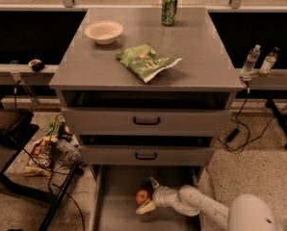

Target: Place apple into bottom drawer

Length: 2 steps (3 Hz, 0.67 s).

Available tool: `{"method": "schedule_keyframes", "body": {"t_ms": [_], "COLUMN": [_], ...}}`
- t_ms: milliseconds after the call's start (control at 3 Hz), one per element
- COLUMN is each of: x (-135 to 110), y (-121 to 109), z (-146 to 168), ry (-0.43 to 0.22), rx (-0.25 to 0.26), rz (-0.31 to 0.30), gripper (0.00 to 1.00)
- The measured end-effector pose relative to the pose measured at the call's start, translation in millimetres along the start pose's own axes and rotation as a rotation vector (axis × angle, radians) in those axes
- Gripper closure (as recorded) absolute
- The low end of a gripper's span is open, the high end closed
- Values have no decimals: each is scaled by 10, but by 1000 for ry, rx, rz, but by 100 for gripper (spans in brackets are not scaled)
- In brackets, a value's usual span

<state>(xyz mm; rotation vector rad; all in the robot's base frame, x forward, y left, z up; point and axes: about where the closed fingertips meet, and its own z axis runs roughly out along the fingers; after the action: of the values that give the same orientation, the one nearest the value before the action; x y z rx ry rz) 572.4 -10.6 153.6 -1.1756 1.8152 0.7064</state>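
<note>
The bottom drawer [118, 211] is pulled out at floor level, a grey shallow tray. The small red-orange apple [142, 196] sits on its floor near the middle. My gripper [150, 195] reaches in from the right on a white arm [201, 206]. Its fingers are spread open, one [154, 182] behind the apple and one [145, 207] in front, so the apple lies between them at the tips.
On the cabinet top stand a green can [169, 8], a white bowl [104, 32] and a green chip bag [146, 61]. Two upper drawers with black handles [146, 121] are shut. Snack bags and cables [46, 150] litter the floor at left. Two bottles [259, 60] stand at right.
</note>
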Motion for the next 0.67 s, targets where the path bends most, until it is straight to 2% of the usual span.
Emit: {"method": "schedule_keyframes", "body": {"t_ms": [333, 667], "x": [-2, -144], "y": [2, 68], "z": [0, -159], "ry": [0, 17], "rx": [0, -6], "rz": [0, -22], "gripper": [0, 0]}}
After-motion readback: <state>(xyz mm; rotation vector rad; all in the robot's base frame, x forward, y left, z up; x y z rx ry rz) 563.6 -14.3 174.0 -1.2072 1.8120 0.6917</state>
